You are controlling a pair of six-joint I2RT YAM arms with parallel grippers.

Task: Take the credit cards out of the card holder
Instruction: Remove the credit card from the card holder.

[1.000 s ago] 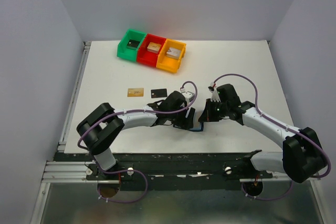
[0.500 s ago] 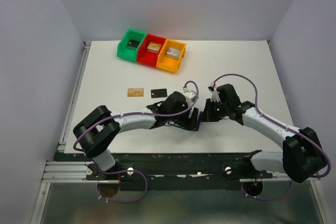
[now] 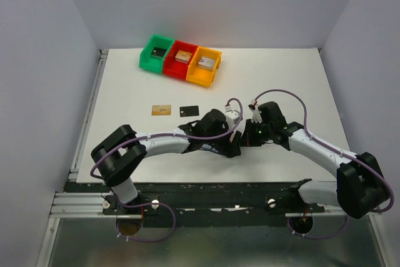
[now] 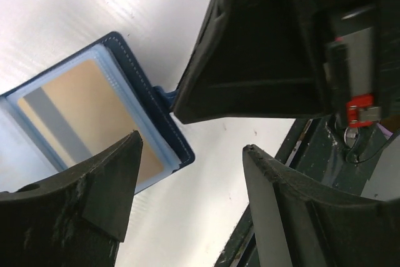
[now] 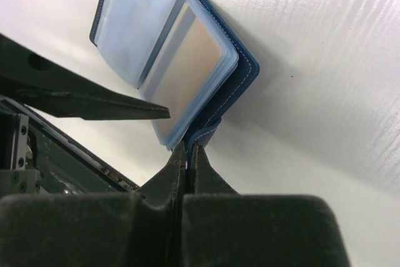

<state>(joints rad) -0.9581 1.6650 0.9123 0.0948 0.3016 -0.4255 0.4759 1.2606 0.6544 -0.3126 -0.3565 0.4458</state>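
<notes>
two cards out, left of table (image 3: 281, 79) centre: tan-gold card (image 3: 161, 109), black card (image 3: 189, 110). card holder (image 5: 187, 48) open toward front edge; right gripper (image 5: 187, 154) pinches its snap tab (image 5: 205, 136), left gripper (image 4: 192, 145) wide above. next: nip pocketed tan card (image 4: 87, 110).

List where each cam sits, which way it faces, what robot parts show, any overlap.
Top external: above and behind the bases, looking down on the table; both arms whole, left gripper and right gripper close together.
Left wrist: looking down past its own open fingers at the card holder; the right gripper fills the top right.
Right wrist: looking along its own shut fingers, pinching the card holder's tab; one left finger crosses at left.
Shared: both wrist views show the open card holder, tan card inside.
</notes>
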